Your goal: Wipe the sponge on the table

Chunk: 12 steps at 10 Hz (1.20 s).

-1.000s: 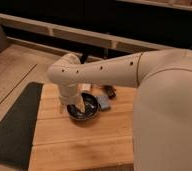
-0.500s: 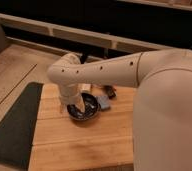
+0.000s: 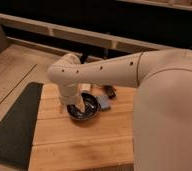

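- Reaching down from a bent white arm (image 3: 104,72), the gripper (image 3: 75,108) hangs at the left rim of a dark round bowl (image 3: 90,106), well above the table (image 3: 79,145)
- Gripper state: partly open, though the wrist above it blocks part of the view
- Sponge (image 3: 104,103) lies flat on the wood just beside the bowl's right rim, possibly touching it; nothing holds it
- Small black oblong thing (image 3: 110,92) sits just behind the sponge; dark mat (image 3: 14,125) lies along the table's left edge, well apart from all this
- Stage, as a judgement: a loose sponge next to the bowl fits a sponge waiting to be picked up and equally one put down after wiping; the scene does not settle which
- Risk: the bowl stands between gripper and sponge, so a sideways sweep low over the table would likely shove or tip the bowl
- Risk: the sponge is thin and flat, so a grip from above could slide off it or push it under the bowl's rim or into the black thing
- Risk: the arm covers much of the work area, so a nudged sponge may go unseen
- Risk: a wiping stroke has little bare wood near the sponge, crowded by bowl and black thing
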### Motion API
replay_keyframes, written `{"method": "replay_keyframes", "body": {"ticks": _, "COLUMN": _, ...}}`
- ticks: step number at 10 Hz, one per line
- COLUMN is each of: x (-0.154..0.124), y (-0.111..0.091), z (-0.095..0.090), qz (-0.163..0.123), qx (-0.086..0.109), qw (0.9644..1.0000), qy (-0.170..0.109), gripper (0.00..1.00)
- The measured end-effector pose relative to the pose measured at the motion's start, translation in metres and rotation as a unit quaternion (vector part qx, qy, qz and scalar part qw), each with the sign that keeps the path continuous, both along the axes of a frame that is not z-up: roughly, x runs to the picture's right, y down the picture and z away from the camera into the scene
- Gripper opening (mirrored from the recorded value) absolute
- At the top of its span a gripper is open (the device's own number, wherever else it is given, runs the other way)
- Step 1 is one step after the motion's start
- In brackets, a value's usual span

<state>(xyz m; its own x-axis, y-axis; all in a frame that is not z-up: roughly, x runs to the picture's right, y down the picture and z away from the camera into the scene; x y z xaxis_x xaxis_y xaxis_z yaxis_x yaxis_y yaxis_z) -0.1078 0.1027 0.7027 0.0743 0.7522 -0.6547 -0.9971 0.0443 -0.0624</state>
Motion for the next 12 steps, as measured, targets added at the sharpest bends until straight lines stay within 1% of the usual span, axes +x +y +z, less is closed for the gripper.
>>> {"method": "replay_keyframes", "body": {"ticks": 1, "x": -0.003, "y": -0.002, "z": 0.000, "qz": -0.006, "qx": 0.005, "qw": 1.0000, "qy": -0.003, "gripper": 0.65}}
{"method": "replay_keyframes", "body": {"ticks": 2, "x": -0.015, "y": -0.010, "z": 0.002, "qz": -0.016, "qx": 0.021, "qw": 0.9995, "qy": -0.018, "gripper": 0.65}}
{"method": "replay_keyframes", "body": {"ticks": 3, "x": -0.023, "y": -0.020, "z": 0.007, "qz": -0.022, "qx": 0.042, "qw": 0.9983, "qy": -0.033, "gripper": 0.65}}
{"method": "replay_keyframes", "body": {"ticks": 4, "x": -0.005, "y": -0.039, "z": 0.018, "qz": -0.024, "qx": 0.071, "qw": 0.9969, "qy": -0.026, "gripper": 0.65}}
{"method": "replay_keyframes", "body": {"ticks": 5, "x": 0.020, "y": -0.056, "z": 0.023, "qz": -0.015, "qx": 0.096, "qw": 0.9952, "qy": -0.013, "gripper": 0.65}}
{"method": "replay_keyframes", "body": {"ticks": 6, "x": 0.044, "y": -0.066, "z": 0.024, "qz": -0.007, "qx": 0.112, "qw": 0.9937, "qy": -0.002, "gripper": 0.65}}
{"method": "replay_keyframes", "body": {"ticks": 7, "x": 0.081, "y": -0.081, "z": 0.021, "qz": 0.017, "qx": 0.137, "qw": 0.9903, "qy": 0.020, "gripper": 0.65}}
{"method": "replay_keyframes", "body": {"ticks": 8, "x": 0.102, "y": -0.088, "z": 0.019, "qz": 0.030, "qx": 0.149, "qw": 0.9878, "qy": 0.034, "gripper": 0.65}}
{"method": "replay_keyframes", "body": {"ticks": 11, "x": 0.098, "y": -0.088, "z": 0.019, "qz": 0.031, "qx": 0.149, "qw": 0.9879, "qy": 0.031, "gripper": 0.65}}
{"method": "replay_keyframes", "body": {"ticks": 12, "x": 0.102, "y": -0.086, "z": 0.021, "qz": 0.032, "qx": 0.146, "qw": 0.9881, "qy": 0.036, "gripper": 0.65}}
